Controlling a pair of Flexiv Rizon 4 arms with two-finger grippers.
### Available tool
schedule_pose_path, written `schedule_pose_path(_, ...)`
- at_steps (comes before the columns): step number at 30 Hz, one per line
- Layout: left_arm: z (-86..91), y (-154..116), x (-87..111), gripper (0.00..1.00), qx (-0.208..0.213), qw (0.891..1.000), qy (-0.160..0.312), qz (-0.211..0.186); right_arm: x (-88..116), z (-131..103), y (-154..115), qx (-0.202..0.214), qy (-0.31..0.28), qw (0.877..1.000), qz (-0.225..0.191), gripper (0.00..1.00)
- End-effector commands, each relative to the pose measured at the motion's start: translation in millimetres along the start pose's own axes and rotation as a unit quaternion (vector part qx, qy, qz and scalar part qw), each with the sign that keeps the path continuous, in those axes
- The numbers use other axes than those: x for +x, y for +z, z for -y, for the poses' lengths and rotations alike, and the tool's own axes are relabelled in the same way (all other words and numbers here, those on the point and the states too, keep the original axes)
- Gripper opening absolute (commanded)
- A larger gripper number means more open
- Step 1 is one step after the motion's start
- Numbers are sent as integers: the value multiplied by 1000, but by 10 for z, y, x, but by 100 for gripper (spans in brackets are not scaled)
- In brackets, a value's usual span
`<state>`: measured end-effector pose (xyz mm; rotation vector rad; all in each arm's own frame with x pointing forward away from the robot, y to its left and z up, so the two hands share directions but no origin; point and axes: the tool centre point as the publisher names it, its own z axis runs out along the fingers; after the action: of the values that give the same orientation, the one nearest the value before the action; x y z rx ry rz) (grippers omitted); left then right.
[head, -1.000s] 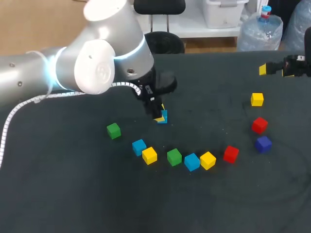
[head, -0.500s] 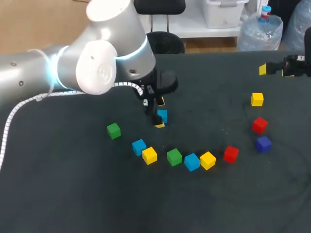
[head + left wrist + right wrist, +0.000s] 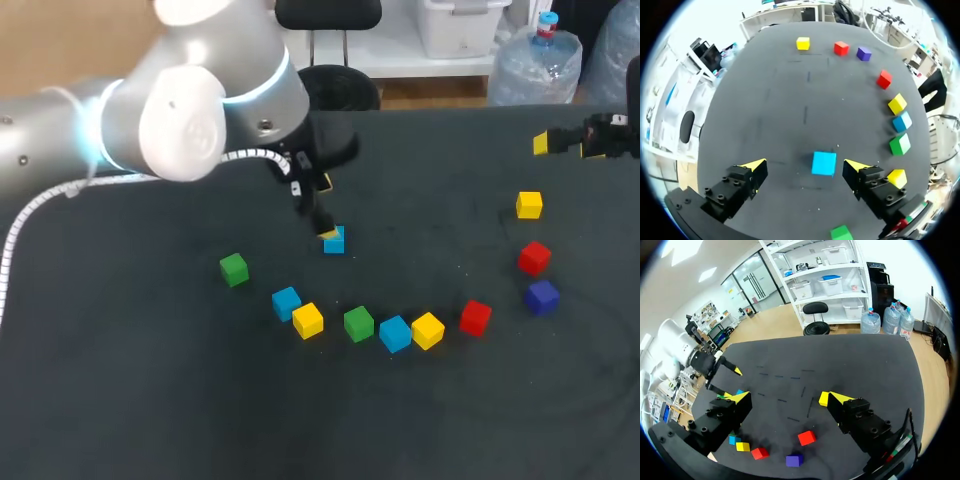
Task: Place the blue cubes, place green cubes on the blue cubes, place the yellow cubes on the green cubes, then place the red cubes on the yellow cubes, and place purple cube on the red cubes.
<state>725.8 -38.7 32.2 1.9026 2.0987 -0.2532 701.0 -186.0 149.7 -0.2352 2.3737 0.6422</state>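
A blue cube (image 3: 335, 240) sits alone on the dark table (image 3: 150, 400), just past the middle. My left gripper (image 3: 322, 208) hangs open a little above it. In the left wrist view this blue cube (image 3: 823, 163) lies between the spread fingers of the left gripper (image 3: 805, 164), touching neither. A curved row in front holds a blue cube (image 3: 286, 303), a yellow cube (image 3: 308, 320), a green cube (image 3: 358, 323), another blue cube (image 3: 395, 333), a yellow cube (image 3: 428, 330) and a red cube (image 3: 475, 317). My right gripper (image 3: 570, 143) stands open and empty at the far right.
A lone green cube (image 3: 234, 269) lies left of the row. At the right are a yellow cube (image 3: 529, 205), a red cube (image 3: 534, 257) and a purple cube (image 3: 541, 296). From the right wrist, the yellow cube (image 3: 824, 398) shows beside one finger.
My left gripper has opened, let go of the blue cube and lifted back from it. The cube stays on the table. The right arm has not moved.
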Motion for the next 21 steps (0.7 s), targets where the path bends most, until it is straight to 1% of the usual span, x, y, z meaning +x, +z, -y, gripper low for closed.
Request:
schedule_pose_path(1,89,-171,109,100,-19,1000,-10,2,5,-10,-1,2,0,1000,1,100)
schedule_pose_path(8,156,-338,265,100,-37,998,-40,-8,5,-10,-1,2,0,1000,1,100)
schedule_pose_path(16,294,-481,454,100,-55,995,-83,-11,5,-10,-1,2,0,1000,1,100)
schedule_pose_path(21,418,-552,577,100,-65,993,-101,-17,5,-10,-1,2,0,1000,1,100)
